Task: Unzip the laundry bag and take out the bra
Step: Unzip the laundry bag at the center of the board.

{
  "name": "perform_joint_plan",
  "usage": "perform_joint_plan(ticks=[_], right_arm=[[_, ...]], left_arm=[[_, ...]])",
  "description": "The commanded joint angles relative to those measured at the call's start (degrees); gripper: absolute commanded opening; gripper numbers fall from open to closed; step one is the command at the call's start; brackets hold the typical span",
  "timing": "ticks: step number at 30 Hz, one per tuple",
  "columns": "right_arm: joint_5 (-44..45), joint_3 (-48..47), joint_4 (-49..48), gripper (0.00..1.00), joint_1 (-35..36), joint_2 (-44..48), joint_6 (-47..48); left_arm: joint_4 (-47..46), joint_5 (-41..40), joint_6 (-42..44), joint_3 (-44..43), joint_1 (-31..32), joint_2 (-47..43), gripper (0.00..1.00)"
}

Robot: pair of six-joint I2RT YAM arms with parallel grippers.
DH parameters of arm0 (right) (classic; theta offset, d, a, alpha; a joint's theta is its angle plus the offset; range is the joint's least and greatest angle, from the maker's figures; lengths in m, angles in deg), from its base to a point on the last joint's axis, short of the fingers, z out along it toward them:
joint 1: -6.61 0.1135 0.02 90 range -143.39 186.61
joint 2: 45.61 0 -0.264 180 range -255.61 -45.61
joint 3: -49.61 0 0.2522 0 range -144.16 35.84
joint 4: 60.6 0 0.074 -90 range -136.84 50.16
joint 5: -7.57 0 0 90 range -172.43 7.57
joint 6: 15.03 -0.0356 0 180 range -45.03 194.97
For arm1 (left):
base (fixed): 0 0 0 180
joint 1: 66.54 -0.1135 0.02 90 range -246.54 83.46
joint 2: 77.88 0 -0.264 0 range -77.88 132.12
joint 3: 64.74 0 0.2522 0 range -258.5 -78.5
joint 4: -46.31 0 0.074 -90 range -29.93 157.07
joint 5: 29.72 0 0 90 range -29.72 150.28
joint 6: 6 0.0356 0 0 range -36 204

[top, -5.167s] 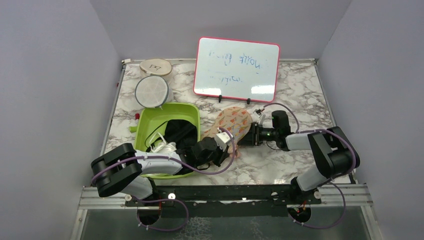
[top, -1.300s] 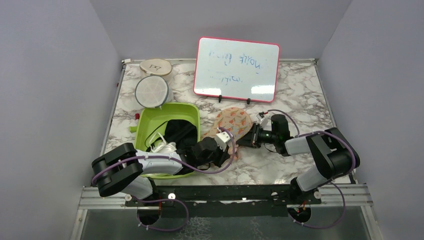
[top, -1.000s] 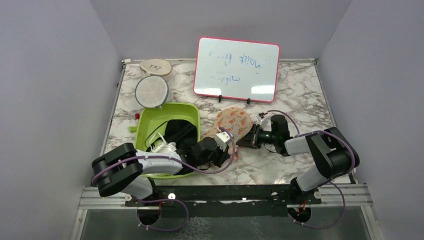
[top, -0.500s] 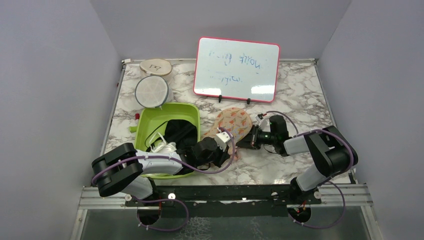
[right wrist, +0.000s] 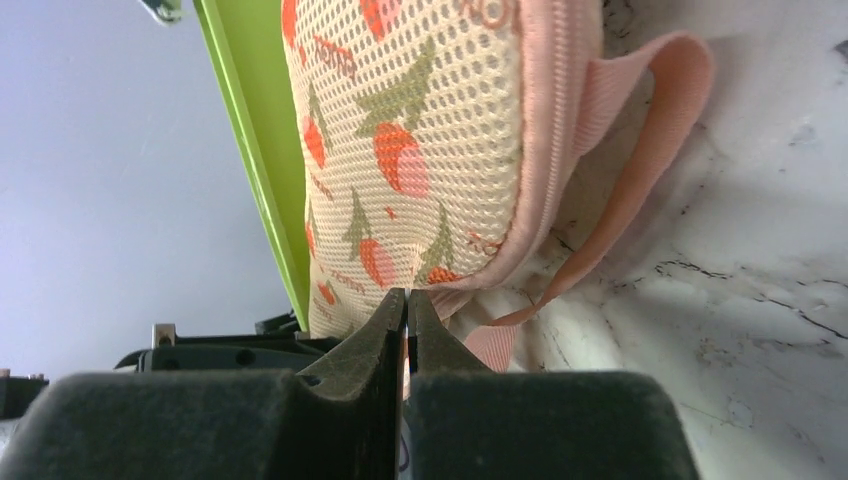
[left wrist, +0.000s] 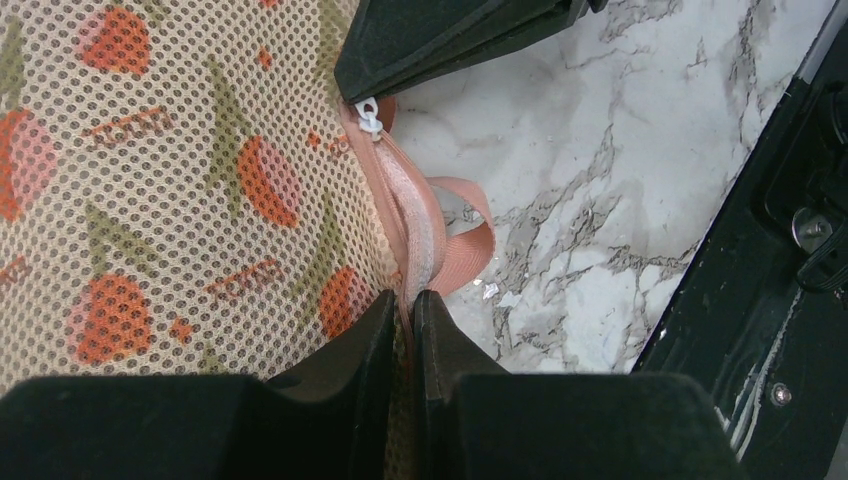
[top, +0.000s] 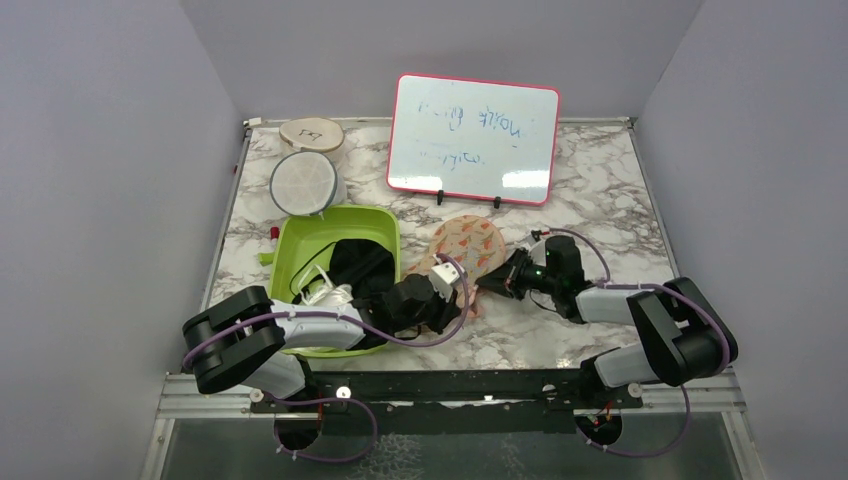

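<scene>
A marble surface fills the middle of the overhead view, with a pink-framed whiteboard standing at its upper centre. A green tub holding dark and white cloth sits at centre left.

The laundry bag, a peach mesh pouch printed with orange and green leaves, lies at the centre of the frame. It is just right of the tub and below the whiteboard. Both arms reach in from the bottom edge and meet at the bag's lower end. The bra is not visible anywhere; it is presumably inside the bag.

In the left wrist view, the left claw at the bottom centre is clenched on the bag's pink zipper seam, pinning that edge. In the right wrist view, the right claw is clamped tight at the bag's lower rim. A pink loop strap curls out onto the marble beside the seam. The small white zipper pull sits right against the right claw's fingertips at the top of the left wrist view. Whether the tab is actually caught cannot be told.

The step in hand is the unzipping, and the zipper looks closed. The next move calls for drawing the pull along the seam while the left claw holds the fabric taut.
</scene>
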State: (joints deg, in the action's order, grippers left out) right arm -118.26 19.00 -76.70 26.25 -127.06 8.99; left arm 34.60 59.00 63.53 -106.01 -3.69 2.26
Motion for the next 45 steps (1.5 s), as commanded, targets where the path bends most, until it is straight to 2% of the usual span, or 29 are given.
perform_joint_plan(ticks=[1, 10, 13, 16, 18, 21, 23, 26, 30, 32, 35, 38, 42, 45], right_arm=[[9.2, -1.5, 1.8, 0.01, 0.1, 1.6, -2.8], [16.3, 0.0, 4.5, 0.01, -0.2, 4.8, -1.5], [16.5, -0.6, 6.4, 0.01, -0.3, 5.9, 3.8], [8.7, -1.4, 3.2, 0.01, -0.2, 5.3, 16.7], [3.4, -2.1, 4.5, 0.01, -0.2, 6.2, 25.1], [0.1, -2.7, 9.6, 0.01, -0.3, 9.6, 31.8], [-1.0, -3.2, 12.8, 0.01, -0.3, 11.8, 34.6], [2.3, -3.5, 17.9, 0.08, -0.3, 15.1, 36.5], [5.5, -3.1, 20.6, 0.22, -0.3, 17.9, 37.4], [5.4, -3.0, 21.1, 0.33, -0.3, 18.1, 36.9], [4.3, -2.3, 21.3, 0.42, -0.3, 18.0, 36.1], [3.4, -1.1, 20.3, 0.44, -0.3, 18.5, 35.5], [2.1, 0.0, 18.2, 0.45, -0.3, 18.2, 34.8], [0.1, 0.1, 16.6, 0.45, -0.3, 16.7, 34.5]], left_arm=[[-0.5, 1.9, -0.4, 0.7, 0.2, -1.0, 0.0], [0.2, 1.6, -0.2, 3.0, 0.2, -4.2, 0.0], [0.7, 1.4, -0.1, 3.2, 0.3, -4.6, 0.0], [0.9, 2.0, 0.0, 3.0, 0.2, -4.5, 0.0], [1.6, 2.8, 0.3, 2.5, 0.3, -4.5, 0.14], [2.7, 4.1, 0.9, 1.9, 0.2, -5.4, 0.41], [4.8, 4.0, 1.6, 0.4, 0.2, -5.9, 0.5], [10.0, 1.6, 2.9, -4.5, 0.3, -5.1, 0.61], [15.3, -4.1, 4.5, -10.8, 0.3, 0.6, 0.57], [17.1, -7.2, 5.4, -13.2, 0.5, 3.5, 0.52], [17.4, -11.5, 7.1, -14.5, 0.9, 6.3, 0.42], [17.6, -14.4, 9.1, -15.0, 1.6, 8.3, 0.39], [17.6, -15.2, 10.7, -15.2, 2.5, 10.3, 0.48], [17.4, -16.2, 10.4, -15.3, 3.0, 12.4, 0.49]])
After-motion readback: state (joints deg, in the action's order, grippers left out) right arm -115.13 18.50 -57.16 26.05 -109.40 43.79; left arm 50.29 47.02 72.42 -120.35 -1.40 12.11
